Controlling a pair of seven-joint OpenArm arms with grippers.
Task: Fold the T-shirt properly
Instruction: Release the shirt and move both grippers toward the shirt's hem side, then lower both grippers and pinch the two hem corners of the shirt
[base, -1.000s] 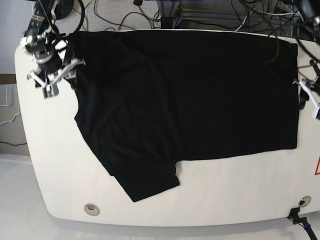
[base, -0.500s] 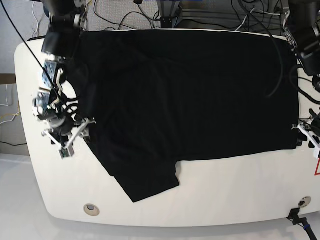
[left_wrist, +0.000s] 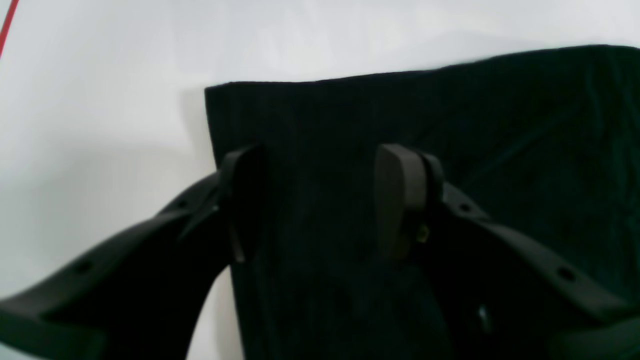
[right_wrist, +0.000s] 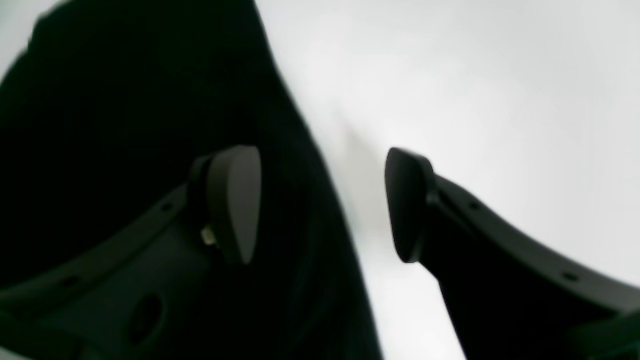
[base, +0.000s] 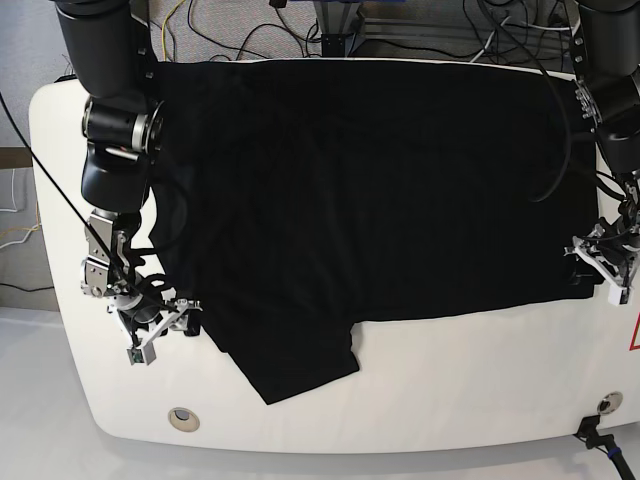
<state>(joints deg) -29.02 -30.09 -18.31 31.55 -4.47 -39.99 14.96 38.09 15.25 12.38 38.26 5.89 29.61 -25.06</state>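
Note:
The black T-shirt (base: 380, 190) lies spread flat, plain side up, on the white table (base: 450, 400), with one sleeve (base: 300, 370) sticking out toward the front edge. My right gripper (base: 160, 335) hangs at the shirt's left edge near that sleeve. In the right wrist view it (right_wrist: 322, 200) is open: one finger is over the T-shirt (right_wrist: 125, 100), the other over bare table. My left gripper (base: 600, 262) sits at the front right hem corner. It (left_wrist: 320, 200) is open, with both fingers above the T-shirt (left_wrist: 500, 125) just inside the corner.
Cables and a dark frame crowd the space behind the table's far edge. A round metal grommet (base: 183, 418) sits near the front left edge, another (base: 607, 404) at the front right. A red mark (base: 634, 335) shows at the right edge.
The right arm has travelled down the shirt's left edge from the far corner to the front sleeve. The left gripper has moved inward onto the front right hem corner. The shirt lies unchanged.

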